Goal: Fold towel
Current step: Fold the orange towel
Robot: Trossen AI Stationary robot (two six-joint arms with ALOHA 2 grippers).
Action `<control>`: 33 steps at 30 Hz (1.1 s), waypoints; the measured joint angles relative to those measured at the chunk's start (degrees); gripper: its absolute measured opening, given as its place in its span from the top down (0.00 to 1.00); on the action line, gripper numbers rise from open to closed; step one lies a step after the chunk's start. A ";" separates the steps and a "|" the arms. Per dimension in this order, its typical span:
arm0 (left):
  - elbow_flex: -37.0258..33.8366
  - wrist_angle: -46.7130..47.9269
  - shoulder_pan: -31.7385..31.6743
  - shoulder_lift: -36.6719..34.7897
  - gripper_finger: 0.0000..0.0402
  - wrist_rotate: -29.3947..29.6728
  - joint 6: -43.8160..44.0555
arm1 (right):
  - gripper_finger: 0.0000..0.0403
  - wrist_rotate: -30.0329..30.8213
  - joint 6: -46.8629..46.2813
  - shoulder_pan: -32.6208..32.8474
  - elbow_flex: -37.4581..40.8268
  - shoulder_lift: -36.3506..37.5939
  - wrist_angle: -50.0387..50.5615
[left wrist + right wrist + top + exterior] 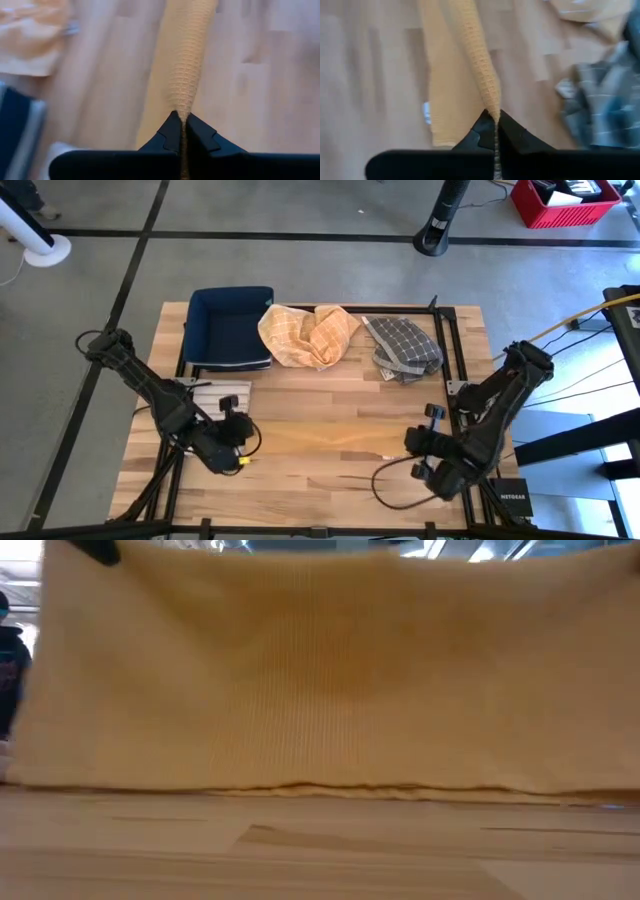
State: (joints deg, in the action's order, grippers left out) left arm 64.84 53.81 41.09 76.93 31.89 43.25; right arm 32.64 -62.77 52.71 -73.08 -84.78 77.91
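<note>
We saw both arms over the near half of the table (pixel 330 410). The left gripper (pixel 181 125) was clamped on one corner of the tan towel (pixel 320 680), and the right gripper (pixel 493 122) was clamped on the other. Seen from table height, the towel hung between them as a wide sheet, its lower edge touching the wood. At the far edge lay a blue tray (pixel 228 328), an orange checked cloth (pixel 305 332) and a grey checked cloth (pixel 405 345).
</note>
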 joint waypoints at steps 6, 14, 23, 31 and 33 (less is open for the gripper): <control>0.02 -9.54 3.34 0.00 1.00 -7.82 0.25 | 1.00 -4.84 -0.44 3.51 -0.04 2.53 -8.57; 0.07 -3.78 1.63 0.00 1.00 -3.32 -1.21 | 1.00 -3.05 0.02 2.56 1.70 2.69 -5.26; 0.09 5.30 -3.32 0.69 1.00 15.43 -9.76 | 1.00 14.35 -0.24 -2.15 5.84 2.62 5.68; -5.12 -4.48 5.69 10.84 1.00 11.11 -11.67 | 1.00 11.33 5.56 5.09 14.36 -1.94 -15.38; -6.28 -5.48 7.49 14.16 0.99 6.96 -8.25 | 1.00 7.69 5.43 7.19 17.50 -3.67 -21.27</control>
State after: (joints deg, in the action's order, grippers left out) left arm 58.56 48.33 48.58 91.08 38.85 35.00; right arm 40.34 -57.34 59.90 -55.58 -88.45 56.63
